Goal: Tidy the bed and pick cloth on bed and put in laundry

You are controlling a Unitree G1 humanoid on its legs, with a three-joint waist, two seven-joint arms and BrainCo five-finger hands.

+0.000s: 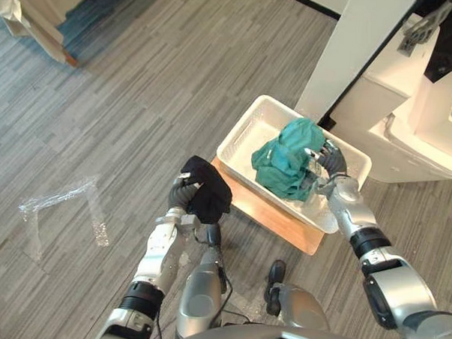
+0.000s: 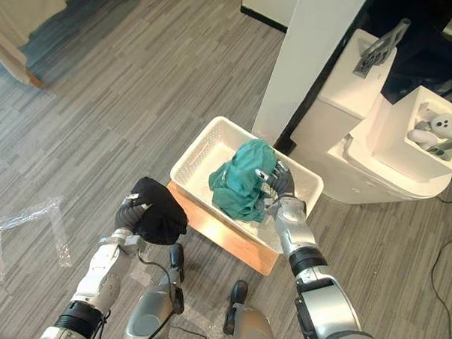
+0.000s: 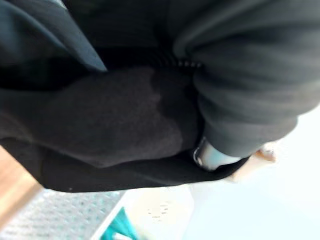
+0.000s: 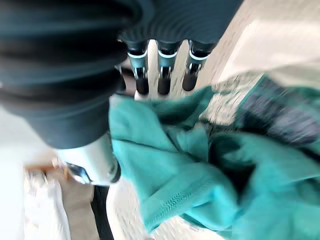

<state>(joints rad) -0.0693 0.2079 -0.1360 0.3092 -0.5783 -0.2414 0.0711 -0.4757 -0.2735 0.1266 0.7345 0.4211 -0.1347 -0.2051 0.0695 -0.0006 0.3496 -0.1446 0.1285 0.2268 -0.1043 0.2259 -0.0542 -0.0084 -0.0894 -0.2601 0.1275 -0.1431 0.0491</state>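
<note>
The right wrist view shows what the eye views only hint at: the right hand (image 1: 331, 165) is open at the teal cloth (image 1: 286, 161), its fingertips clear of it. The cloth lies bunched in the white basket (image 1: 242, 133), which sits on a wooden board (image 1: 276, 217). The left hand (image 1: 181, 191) hangs just off the basket's near corner under a black cloth (image 1: 206, 187); the left wrist view shows that cloth wadded against it, and the hand grips it.
</note>
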